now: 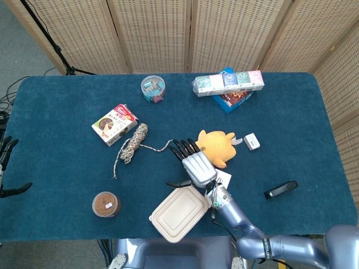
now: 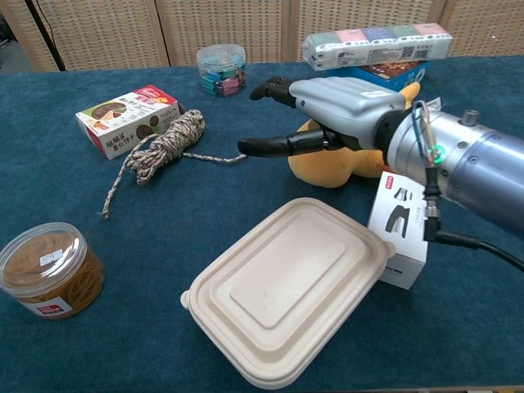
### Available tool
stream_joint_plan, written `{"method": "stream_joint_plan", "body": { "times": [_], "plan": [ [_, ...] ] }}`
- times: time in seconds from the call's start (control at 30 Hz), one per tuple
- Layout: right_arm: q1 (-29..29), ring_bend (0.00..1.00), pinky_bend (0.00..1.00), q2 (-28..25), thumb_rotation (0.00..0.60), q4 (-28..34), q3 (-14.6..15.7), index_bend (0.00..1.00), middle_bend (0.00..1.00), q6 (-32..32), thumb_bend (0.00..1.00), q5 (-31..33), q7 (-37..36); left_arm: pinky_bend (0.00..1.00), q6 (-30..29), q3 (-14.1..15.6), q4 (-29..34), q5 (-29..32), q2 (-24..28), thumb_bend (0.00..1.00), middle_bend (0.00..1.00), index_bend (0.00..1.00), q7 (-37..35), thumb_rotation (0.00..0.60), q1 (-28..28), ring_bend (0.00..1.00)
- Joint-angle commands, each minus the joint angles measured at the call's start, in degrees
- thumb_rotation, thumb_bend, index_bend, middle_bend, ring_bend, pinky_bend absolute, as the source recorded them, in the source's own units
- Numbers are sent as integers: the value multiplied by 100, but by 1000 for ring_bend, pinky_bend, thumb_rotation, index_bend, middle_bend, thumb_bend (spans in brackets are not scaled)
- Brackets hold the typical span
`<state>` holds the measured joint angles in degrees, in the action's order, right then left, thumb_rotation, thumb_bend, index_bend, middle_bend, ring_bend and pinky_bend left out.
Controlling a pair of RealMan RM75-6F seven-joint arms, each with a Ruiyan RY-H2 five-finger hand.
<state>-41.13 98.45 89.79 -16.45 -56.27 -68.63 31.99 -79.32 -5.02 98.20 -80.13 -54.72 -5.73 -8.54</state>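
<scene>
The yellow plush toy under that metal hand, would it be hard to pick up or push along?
Probably easy. The yellow plush toy looks soft and stuffed, so it would likely squash rather than slip, and feel light for its bulk. It lies low on the blue cloth-covered table, so a push from the right hand would more likely drag it than roll it.

Clip jar (image 1: 152, 88), cookie box (image 1: 114, 124), rubber-band tub (image 1: 106, 204), black stapler (image 1: 280, 189).

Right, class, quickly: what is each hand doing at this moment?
Left hand: open at the table's left edge, holding nothing.
Right hand: open, fingers spread beside the yellow plush toy, holding nothing.
</scene>
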Motion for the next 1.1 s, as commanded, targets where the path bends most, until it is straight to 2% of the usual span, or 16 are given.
{"method": "stream_joint_plan", "body": {
  "times": [0.03,0.33,0.67,1.1],
  "plan": [
    [-227,0,0,297,11,-357,-145,0,0,74,0,210,-190,0,-5,3,0,-1,9,0,0,0,-21,600,8,0],
    [-594,0,0,710,12,-1253,-459,0,0,9,0,239,-842,0,-2,31,-10,-39,32,0,0,0,-98,600,23,0],
    [-745,0,0,1152,14,-1966,-356,0,0,-141,0,2,-1548,0,96,31,-10,-1,40,0,0,0,-99,600,-21,0],
    [-869,0,0,1502,16,-2749,-143,0,0,-68,0,-129,-1813,0,215,84,52,-6,100,0,0,0,-118,600,-49,0]
  ]
}}
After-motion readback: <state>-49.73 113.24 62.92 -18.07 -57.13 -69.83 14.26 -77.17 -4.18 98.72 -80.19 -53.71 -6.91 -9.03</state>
